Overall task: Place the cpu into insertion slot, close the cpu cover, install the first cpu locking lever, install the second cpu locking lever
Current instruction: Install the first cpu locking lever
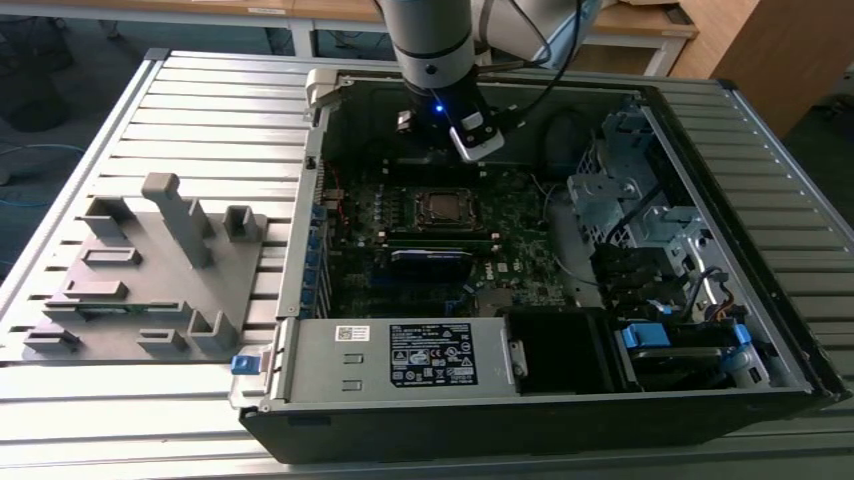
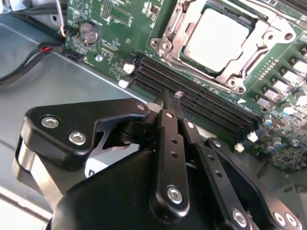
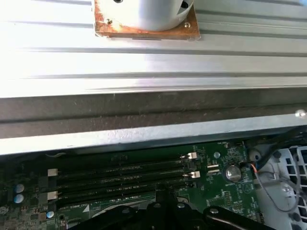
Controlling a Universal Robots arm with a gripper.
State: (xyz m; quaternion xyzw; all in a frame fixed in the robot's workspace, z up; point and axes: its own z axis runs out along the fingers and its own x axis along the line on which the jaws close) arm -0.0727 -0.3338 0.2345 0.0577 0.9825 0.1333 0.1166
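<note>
The cpu (image 2: 218, 36) lies flat in the insertion slot (image 1: 441, 207) on the green board, dull silver top up. The cpu cover (image 2: 169, 33), a silvery frame, sits down around the chip's edges. My gripper (image 2: 169, 99) hangs above the long black memory strips (image 2: 201, 96) just beside the socket, its black fingers (image 2: 165, 129) pressed together with nothing between them. In the exterior view the gripper (image 1: 470, 140) is inside the open computer case, a little behind the socket. The first wrist view catches its black linkage (image 3: 163, 213) over the board.
The open computer case (image 1: 534, 420) stands on a slatted metal table (image 1: 200, 90). A grey plastic fixture (image 1: 147, 270) lies at the exterior view's left. Cables (image 2: 29, 57), a coin cell (image 2: 88, 31) and a drive cage (image 1: 627, 190) crowd the board's surroundings.
</note>
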